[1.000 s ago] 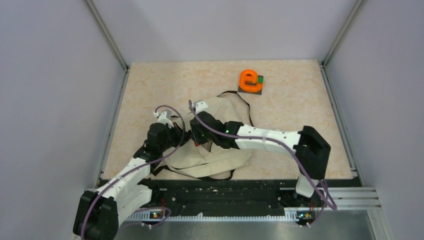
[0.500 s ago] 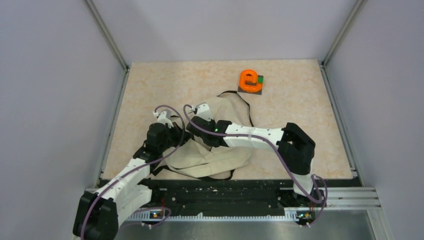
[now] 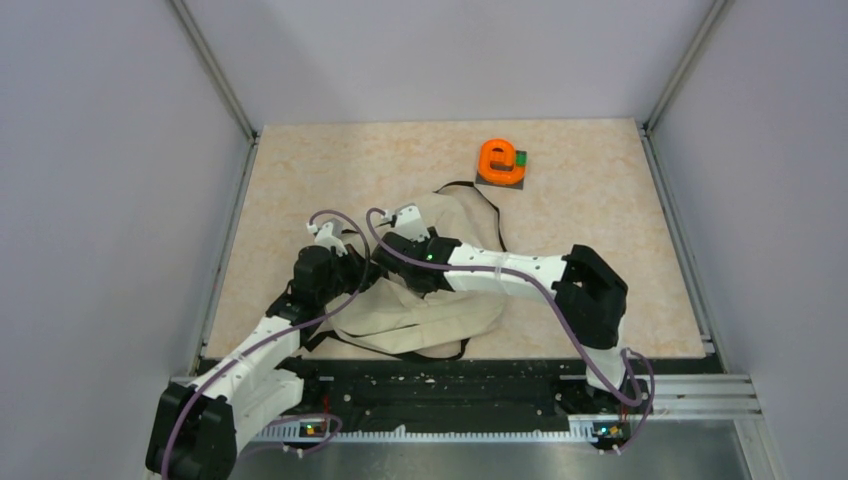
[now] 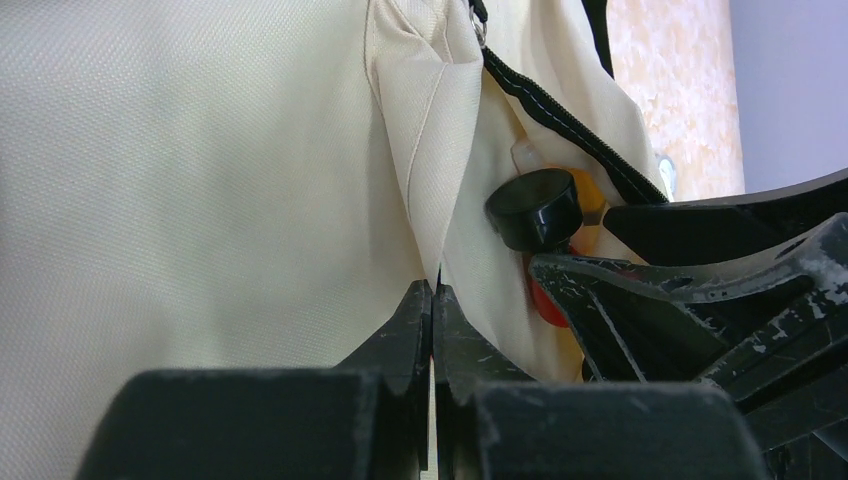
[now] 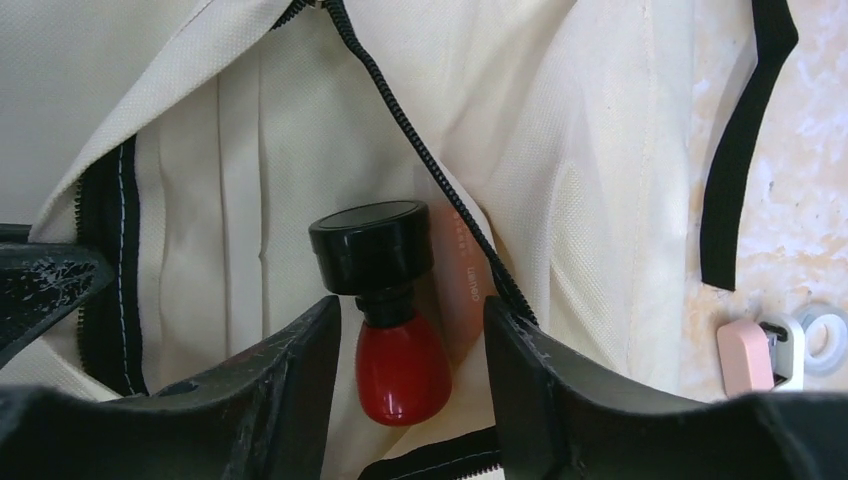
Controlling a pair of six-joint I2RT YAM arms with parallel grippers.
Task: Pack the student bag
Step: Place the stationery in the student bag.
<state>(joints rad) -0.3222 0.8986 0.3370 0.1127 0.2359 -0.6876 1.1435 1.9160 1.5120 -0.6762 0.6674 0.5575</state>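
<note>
The bag (image 3: 445,318) lies slumped on the counter (image 3: 330,170) just in front of both arms, its mouth unzipped. The left fingers (image 4: 432,300) are pressed together on a fold of its cream cloth below the zipper (image 4: 560,115), probably to hold the mouth open and stop the soft bag from sliding. The right fingers (image 5: 410,325) stand wide inside that opening. A red bottle (image 5: 402,372) with a black cap sits between them and seems to touch neither, so it appears to rest in the bag rather than be gripped. To their right, a pink eraser (image 5: 742,355) lies on the counter, likely another item to pack.
</note>
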